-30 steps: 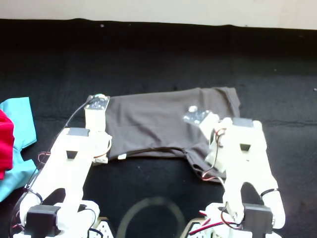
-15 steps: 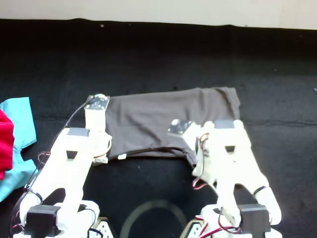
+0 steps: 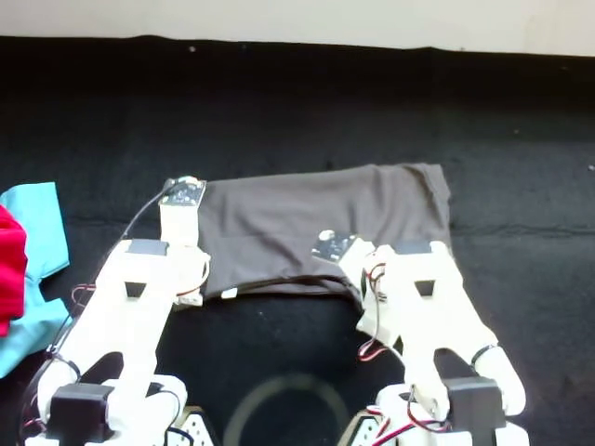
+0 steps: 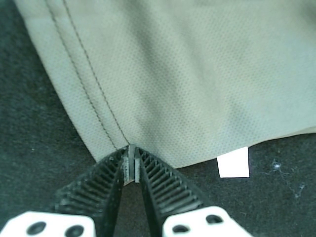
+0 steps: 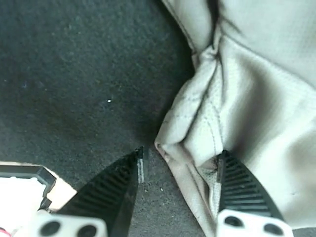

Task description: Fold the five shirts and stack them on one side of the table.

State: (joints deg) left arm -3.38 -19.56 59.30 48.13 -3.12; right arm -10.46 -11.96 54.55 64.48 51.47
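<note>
A grey shirt (image 3: 307, 223) lies spread on the black table, partly folded. My left gripper (image 4: 132, 165) is shut on the shirt's hemmed corner (image 4: 106, 138), at the shirt's near left edge (image 3: 206, 279) in the high view. My right gripper (image 5: 180, 160) is open, its two fingers straddling a bunched fold of the grey shirt (image 5: 197, 133) at the shirt's near right part. The right arm (image 3: 418, 307) covers that part from above. A teal shirt (image 3: 33, 242) and a red shirt (image 3: 9, 269) lie at the table's left edge.
A white tag (image 4: 233, 162) sticks out from the grey shirt's edge beside my left gripper. Black tabletop (image 3: 297, 111) stretches behind the shirt up to a pale wall. Both arm bases stand at the near edge.
The right arm has swung left and toward the near edge of the shirt. The left arm has stayed put, and the shirt's outline is nearly unchanged.
</note>
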